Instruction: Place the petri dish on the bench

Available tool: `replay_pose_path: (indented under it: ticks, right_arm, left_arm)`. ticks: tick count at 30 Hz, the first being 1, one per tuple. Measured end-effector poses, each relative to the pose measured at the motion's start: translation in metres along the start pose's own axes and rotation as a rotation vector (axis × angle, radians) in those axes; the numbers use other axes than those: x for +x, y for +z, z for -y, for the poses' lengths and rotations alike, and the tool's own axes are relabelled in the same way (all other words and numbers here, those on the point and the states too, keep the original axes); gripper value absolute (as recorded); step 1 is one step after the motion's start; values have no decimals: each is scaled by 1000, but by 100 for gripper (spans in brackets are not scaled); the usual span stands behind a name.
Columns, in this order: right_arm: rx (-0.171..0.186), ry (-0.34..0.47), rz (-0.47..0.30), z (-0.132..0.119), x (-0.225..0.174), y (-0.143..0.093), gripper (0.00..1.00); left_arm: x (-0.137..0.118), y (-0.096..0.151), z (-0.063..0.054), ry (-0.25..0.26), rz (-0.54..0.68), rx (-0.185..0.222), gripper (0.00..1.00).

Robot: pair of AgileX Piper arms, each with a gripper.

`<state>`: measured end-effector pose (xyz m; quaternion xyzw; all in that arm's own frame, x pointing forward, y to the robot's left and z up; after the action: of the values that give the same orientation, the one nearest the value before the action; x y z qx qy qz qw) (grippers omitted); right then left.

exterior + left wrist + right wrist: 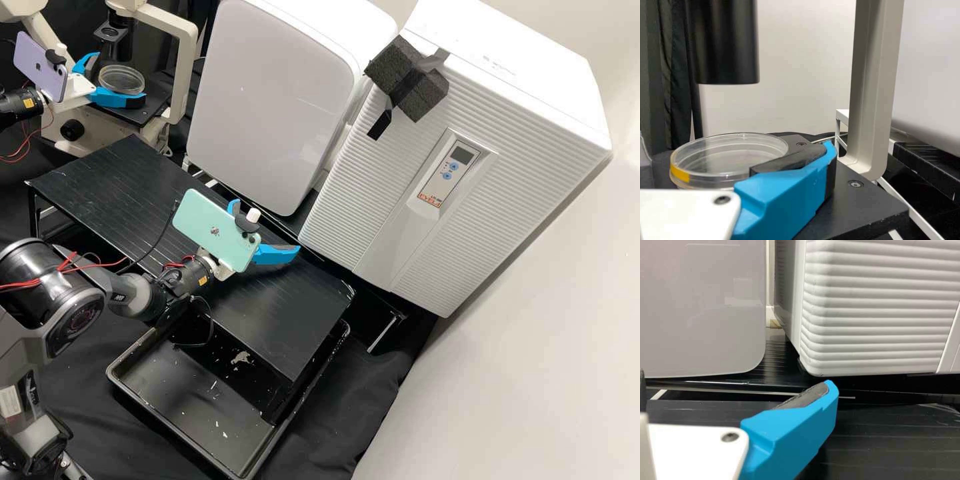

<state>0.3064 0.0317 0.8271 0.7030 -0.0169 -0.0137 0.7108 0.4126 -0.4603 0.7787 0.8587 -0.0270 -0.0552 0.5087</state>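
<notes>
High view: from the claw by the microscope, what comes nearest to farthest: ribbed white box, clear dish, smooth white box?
1. Clear dish, right at the left gripper.
2. Smooth white box, just past the microscope.
3. Ribbed white box, beyond the smooth one.

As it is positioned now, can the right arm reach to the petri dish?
Probably not: the petri dish is at the microscope, where the left gripper seems in the way, while the right gripper is over the black platform.
</notes>
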Motion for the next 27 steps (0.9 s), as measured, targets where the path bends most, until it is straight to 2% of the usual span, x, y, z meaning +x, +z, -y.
replay_pose_path:
  ticks: [20, 27]
  right_arm:
    - [0, 0, 0, 0, 0, 0, 100]
    - [0, 0, 0, 0, 0, 0, 100]
  left_arm:
    - [-1, -2, 0, 5, 7, -6, 0]
    - [-1, -3, 0, 0, 22, 7, 0]
